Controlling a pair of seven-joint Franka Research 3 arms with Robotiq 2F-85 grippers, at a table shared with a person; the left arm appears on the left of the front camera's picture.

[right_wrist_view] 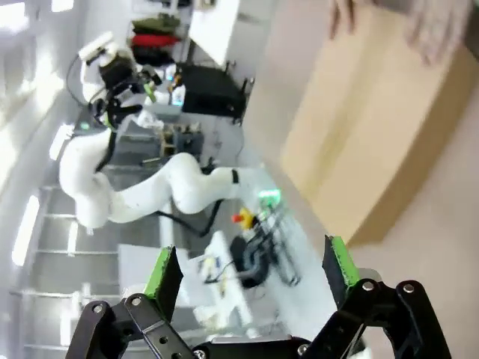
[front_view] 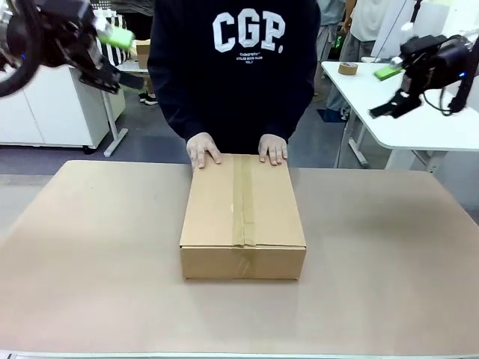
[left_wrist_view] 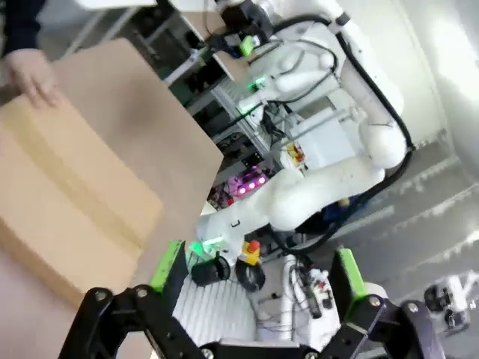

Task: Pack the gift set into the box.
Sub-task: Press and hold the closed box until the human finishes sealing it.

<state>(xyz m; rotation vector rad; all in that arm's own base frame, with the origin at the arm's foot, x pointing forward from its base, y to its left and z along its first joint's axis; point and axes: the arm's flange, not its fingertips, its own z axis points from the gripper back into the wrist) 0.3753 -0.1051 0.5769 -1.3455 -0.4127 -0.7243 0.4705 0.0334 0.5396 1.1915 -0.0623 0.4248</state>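
Observation:
The box [front_view: 242, 217] lies in the middle of the table with its flaps closed and a strip of tape along the top seam. A person's two hands [front_view: 203, 149] rest on its far edge. The gift set is hidden from view. My left gripper [front_view: 118, 58] hangs high at the far left, open and empty. My right gripper [front_view: 388, 91] is raised at the far right, open and empty too. The box [left_wrist_view: 67, 209] fills the left of the left wrist view, beyond the open gripper [left_wrist_view: 258, 273]. In the right wrist view the box [right_wrist_view: 374, 120] sits upper right of the open gripper [right_wrist_view: 251, 269].
The tan table [front_view: 90, 262] spreads wide on both sides of the box. A white side table [front_view: 389, 112] with a tape roll [front_view: 348, 69] stands behind on the right. White cabinets [front_view: 45, 105] stand behind on the left.

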